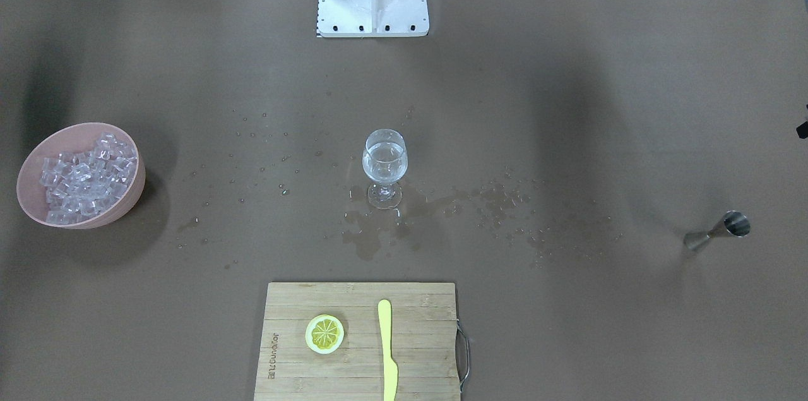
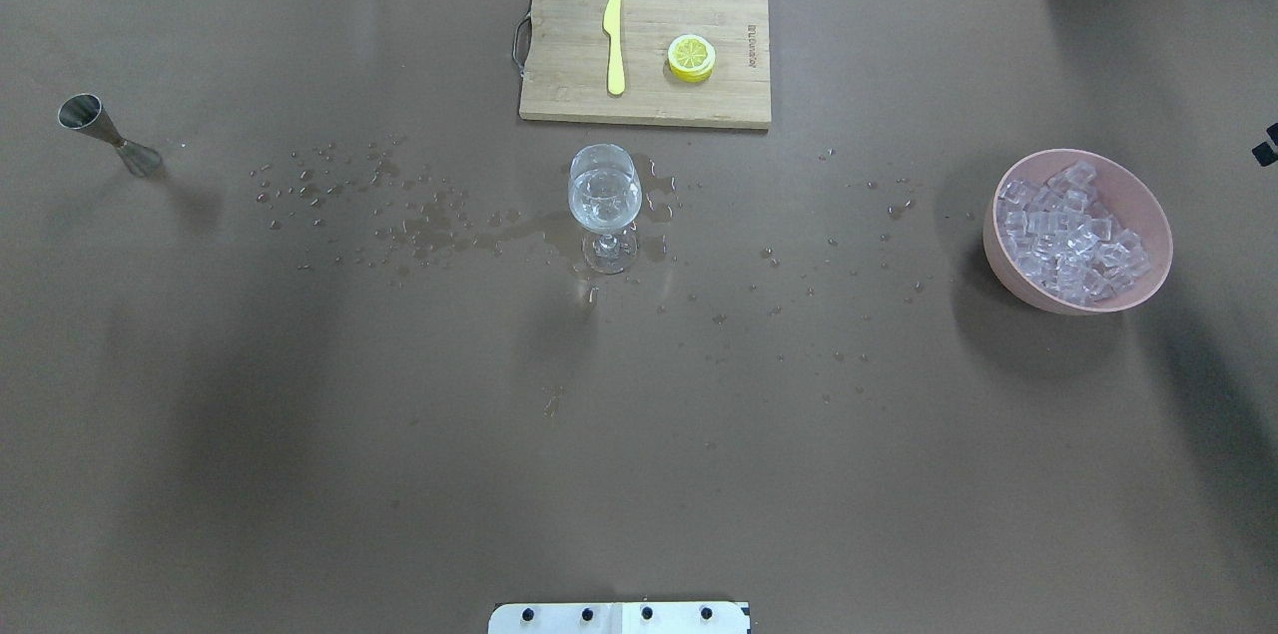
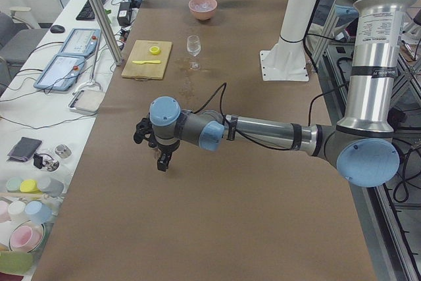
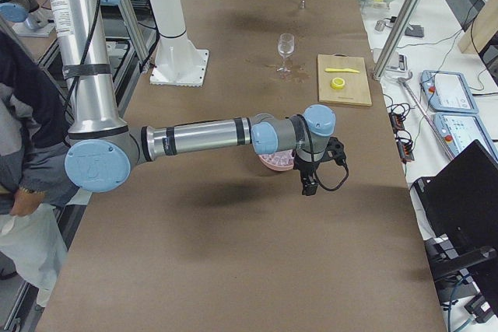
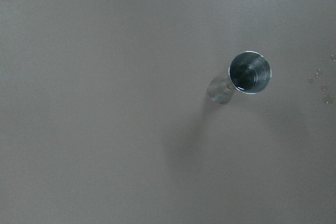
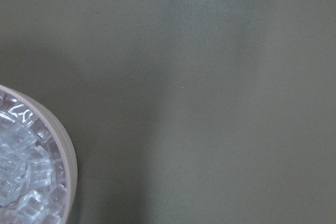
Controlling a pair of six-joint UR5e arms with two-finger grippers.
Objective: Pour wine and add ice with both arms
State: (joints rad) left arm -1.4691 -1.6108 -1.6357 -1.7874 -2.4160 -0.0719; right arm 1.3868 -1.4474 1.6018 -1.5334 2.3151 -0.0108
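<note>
two black end effectors hang above opposite ends of a brown table [image 2: 300,474], and several things could go wrong. the left end effector [image 3: 162,161] hovers over a small steel jigger [image 5: 249,72], which sits below it and slightly to one side; being narrow and tall, it would likely tip if fingers closed off-centre. the right end effector [image 4: 309,186] hovers by a pink bowl [image 1: 129,199] heaped with ice [image 1: 85,175], below it and off to one edge; the small clear cubes look slippery and could slip from a grip or splash when dropped. the wine glass [image 1: 384,164] stands well apart from both end effectors, roughly midway between them, with the wine [image 1: 384,158] part-filling its bowl. a puddle [image 1: 372,233] and scattered drops wet the table around its foot, so a nudge might slide or topple it. both end effectors look to be holding nothing, but whether either is wide or narrow cannot be told: each shows only small in a side view, and the wrist cameras show no fingers. also unclear: whether the jigger holds liquid and whether cubes already sit in the glass. the right wrist view cuts the bowl off at its corner.
</note>
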